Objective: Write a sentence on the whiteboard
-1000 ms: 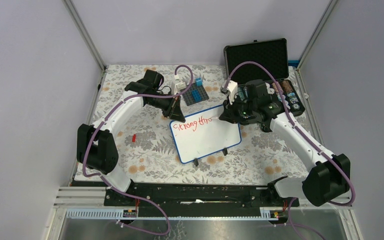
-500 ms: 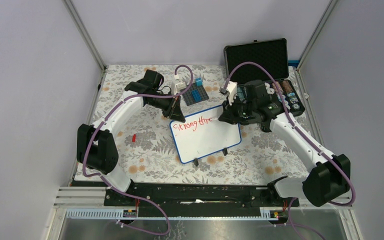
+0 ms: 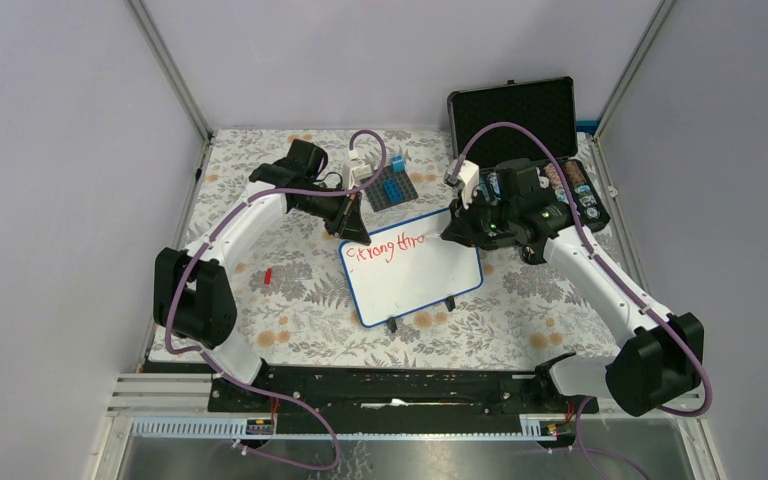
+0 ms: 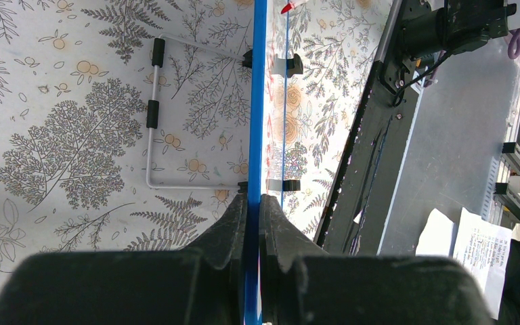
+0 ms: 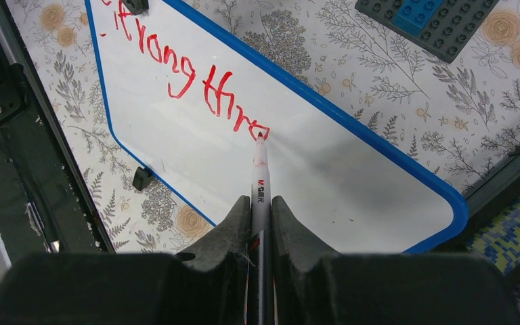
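Note:
The whiteboard, white with a thin blue rim and small black feet, stands tilted at the middle of the table. Red writing runs along its top edge. My left gripper is shut on the board's top left rim; in the left wrist view the blue edge runs between the fingers. My right gripper is shut on a red marker, whose tip touches the board at the end of the red letters.
An open black foam-lined case with small items stands at the back right. A dark baseplate with blue bricks lies behind the board, and also shows in the right wrist view. A small red piece lies at the left.
My right gripper has moved a little to the right along the board's top, and the red writing has grown by a letter. The left arm and the board have not moved.

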`<action>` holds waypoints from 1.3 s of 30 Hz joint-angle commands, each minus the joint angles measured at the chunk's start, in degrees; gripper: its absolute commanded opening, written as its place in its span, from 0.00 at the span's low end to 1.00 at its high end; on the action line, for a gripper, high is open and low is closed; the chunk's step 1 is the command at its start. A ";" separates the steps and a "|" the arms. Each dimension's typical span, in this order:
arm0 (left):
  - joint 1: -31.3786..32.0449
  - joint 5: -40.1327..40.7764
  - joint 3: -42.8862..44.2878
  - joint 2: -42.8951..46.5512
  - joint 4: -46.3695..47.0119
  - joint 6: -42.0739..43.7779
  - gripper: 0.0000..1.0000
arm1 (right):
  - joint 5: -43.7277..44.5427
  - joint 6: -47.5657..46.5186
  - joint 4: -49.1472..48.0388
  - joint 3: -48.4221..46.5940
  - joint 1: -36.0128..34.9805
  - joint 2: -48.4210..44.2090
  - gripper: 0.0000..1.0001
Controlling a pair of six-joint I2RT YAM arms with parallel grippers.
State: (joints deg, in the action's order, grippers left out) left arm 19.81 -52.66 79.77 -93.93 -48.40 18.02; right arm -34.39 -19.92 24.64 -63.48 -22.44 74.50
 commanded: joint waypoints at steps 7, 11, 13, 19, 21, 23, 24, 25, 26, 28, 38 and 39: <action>0.18 2.44 -0.23 0.42 1.91 1.49 0.00 | 2.16 -0.82 -1.91 -2.50 0.24 0.34 0.00; 0.23 2.40 -0.23 0.21 1.87 1.47 0.00 | 2.77 -0.73 -2.14 -2.35 0.34 0.57 0.00; 0.23 2.39 -0.23 0.17 1.86 1.49 0.00 | 3.05 -0.66 -2.12 -2.12 0.67 0.53 0.00; 0.27 2.36 -0.14 0.15 1.84 1.49 0.00 | 3.11 -1.07 -2.01 -0.91 1.51 -0.25 0.00; 0.24 2.33 -0.15 0.09 1.83 1.40 0.00 | 2.81 -1.08 -2.05 -0.49 1.51 -0.41 0.00; 0.21 2.32 -0.17 0.16 1.89 1.32 0.00 | 2.39 -1.08 -1.99 -0.16 1.51 -0.57 0.00; 0.23 2.38 -0.19 0.16 1.87 1.32 0.00 | 2.06 -1.08 -2.05 0.05 1.52 -0.58 0.00; 0.25 2.43 -0.20 0.20 1.85 1.31 0.00 | 1.74 -1.08 -2.00 0.29 1.52 -0.69 0.00; 0.27 2.46 -0.10 0.22 1.90 1.31 0.00 | 1.44 -1.13 -1.88 0.43 1.56 -0.83 0.00; 0.24 2.40 -0.05 0.16 1.83 1.31 0.00 | 0.99 -1.24 -1.60 0.70 1.50 -0.85 0.00; 0.25 2.41 -0.15 0.15 1.86 1.40 0.00 | 1.06 -2.62 -0.50 1.81 1.51 -1.02 0.00; 0.31 2.36 -0.18 0.14 1.89 1.40 0.00 | 1.34 -2.85 -0.30 1.62 1.52 -1.01 0.00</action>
State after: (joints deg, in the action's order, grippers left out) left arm 19.81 -52.64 79.77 -93.93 -48.38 18.02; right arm -33.93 -20.88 24.75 -62.02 -21.37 74.83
